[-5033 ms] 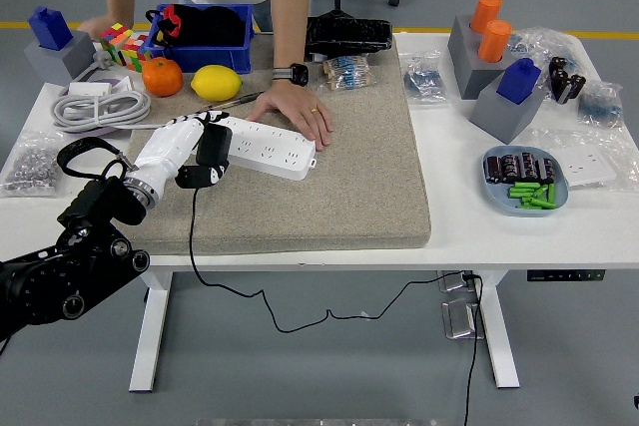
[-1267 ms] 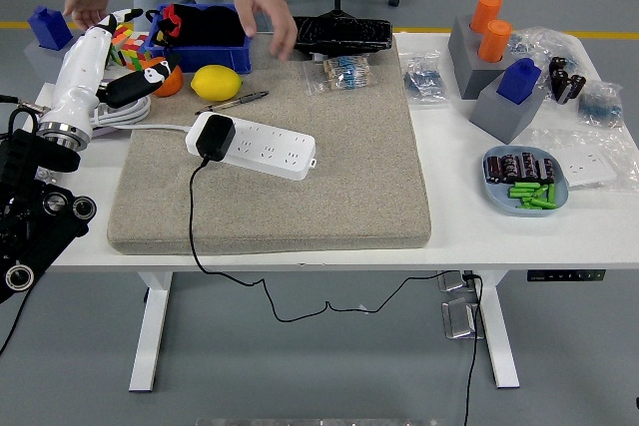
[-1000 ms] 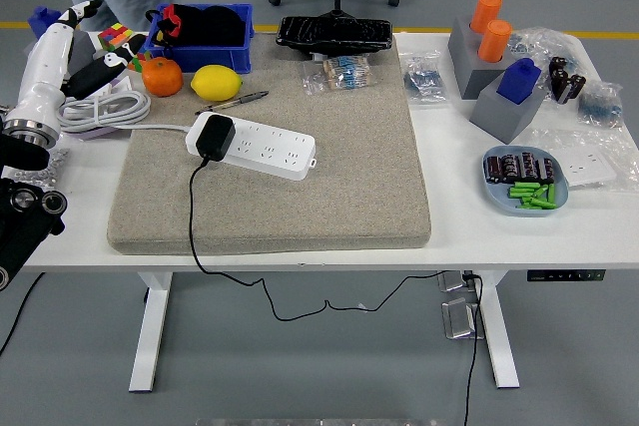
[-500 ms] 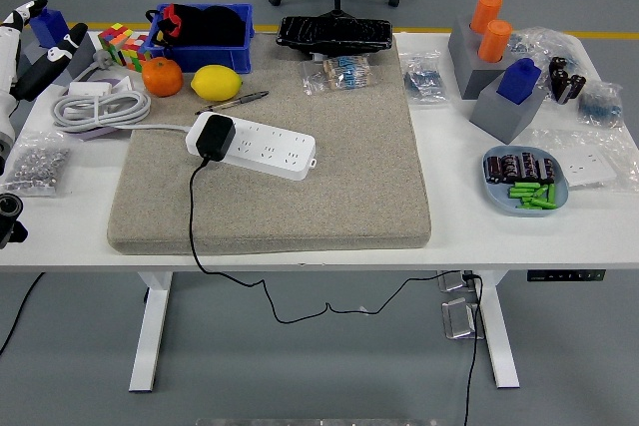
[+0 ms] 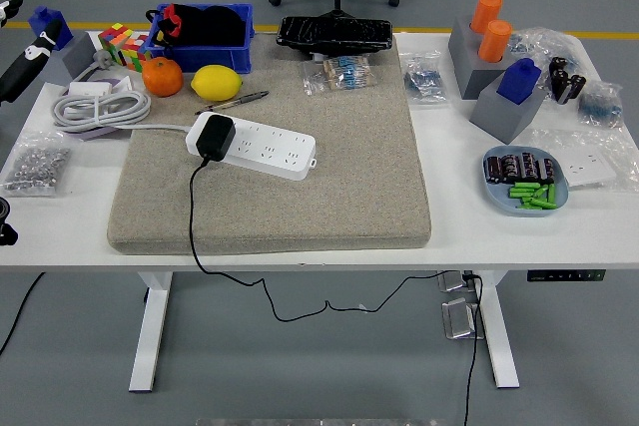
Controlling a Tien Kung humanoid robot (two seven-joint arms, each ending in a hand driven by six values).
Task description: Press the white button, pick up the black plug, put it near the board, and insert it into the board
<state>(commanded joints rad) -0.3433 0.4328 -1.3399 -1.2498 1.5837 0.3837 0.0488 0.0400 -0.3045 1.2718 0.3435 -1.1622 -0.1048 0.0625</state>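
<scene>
— Plug [image 5: 215, 138], where does it sit?

— Black plug is seated in the left end of the white power strip [image 5: 258, 147], which lies slanted on the grey mat [image 5: 300, 197] in the middle of the table [image 5: 469, 231]. Its black cord [image 5: 192, 216] runs toward me over the mat's near edge and hangs below the tabletop.

— And your hand?

— My left hand [image 5: 20, 57] is only a sliver at the picture's left edge, up beside the blue block [image 5: 48, 27] on its grey stand. I see a couple of black fingers [image 5: 28, 62] and a white tip, and they seem to hold nothing, but so little shows that I cannot tell whether the hand is spread or curled. It is well apart from the strip. My right hand is out of view.

— What lies around the strip?

— Just behind it a pen [image 5: 232, 100], then a lemon [image 5: 217, 82] and an orange [image 5: 161, 76] side by side. Left of the mat is a coiled white cable [image 5: 100, 107], with a bag of small metal parts [image 5: 32, 162] nearer to me. At the far edge stand a blue bin [image 5: 205, 32] holding a black pouch, and a colourful cube [image 5: 122, 42] (partly behind the orange).

— On the right?

— A blue tray [image 5: 526, 182] with black and green pieces, and grey stands carrying two orange pegs [image 5: 489, 27] and one blue block [image 5: 519, 80].
</scene>
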